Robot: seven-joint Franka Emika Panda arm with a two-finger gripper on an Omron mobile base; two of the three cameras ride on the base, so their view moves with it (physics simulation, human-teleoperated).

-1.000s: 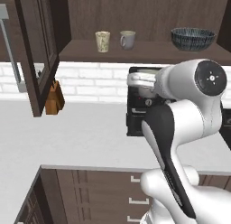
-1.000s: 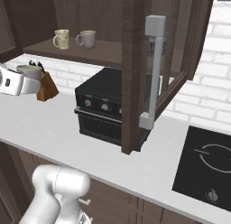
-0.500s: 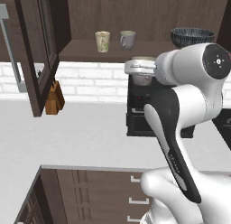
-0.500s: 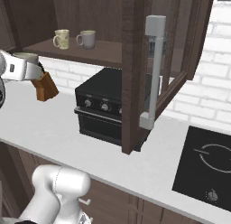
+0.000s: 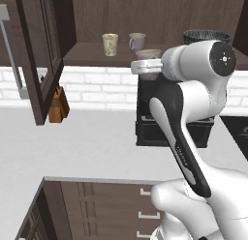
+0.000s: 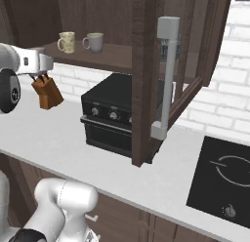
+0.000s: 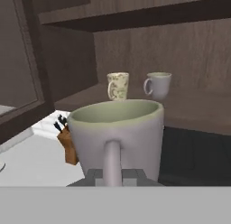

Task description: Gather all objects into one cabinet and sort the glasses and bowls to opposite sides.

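My gripper point(image 7: 113, 173) holds the pale purple-grey cup point(image 7: 116, 137) by its handle; I judge it light, rigid, breakable.

left base view: from behind the arm's left, facing forward at the open cabinet point(image 5: 43, 55) shelf and counter point(image 5: 82, 142) | right base view: from behind its right, same shelf, same cream cup point(image 6: 66, 41) and knife block point(image 6: 47, 92) | hand view: close, level with shelf, facing the cabinet
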